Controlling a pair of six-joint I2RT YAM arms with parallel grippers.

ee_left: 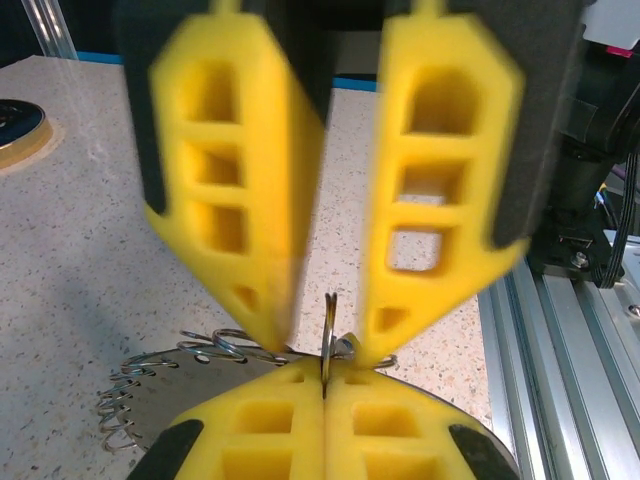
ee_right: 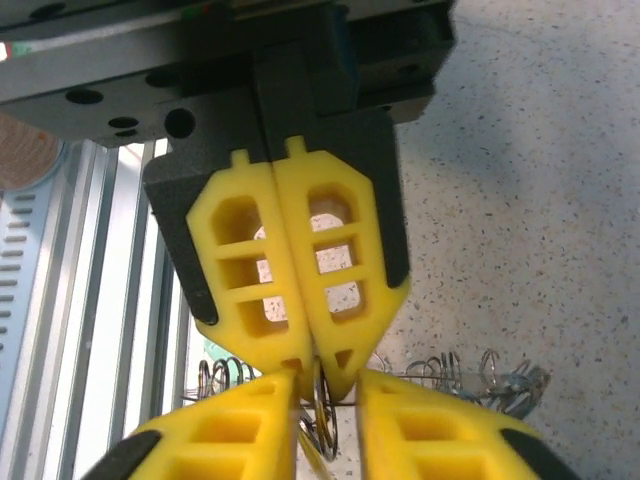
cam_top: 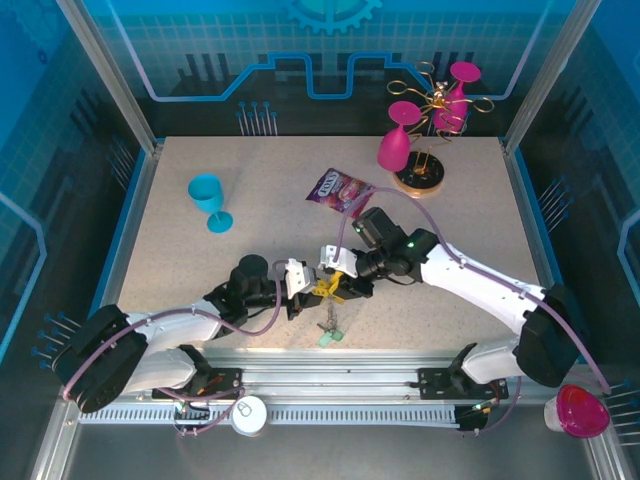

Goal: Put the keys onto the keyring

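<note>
Left gripper (ee_left: pixel 325 378): yellow latticed fingers pressed together, pinching thin upright wire loop (ee_left: pixel 329 322) at rim of flat dark grey doughnut-shaped keyring (ee_left: pixel 170 400).
Keyring: held in the air above speckled beige tabletop (cam_top: pixel 250 200), near-centre, beneath both grippers.
Right gripper (ee_right: pixel 328 388): yellow fingers partly spread, tips straddling same loop.
Small teal-headed metal key (cam_top: pixel 330 337): on tabletop, just near of grippers.

I can read nothing here; the print on the purple bag (cam_top: pixel 338 188), upper middle, is too small.
</note>
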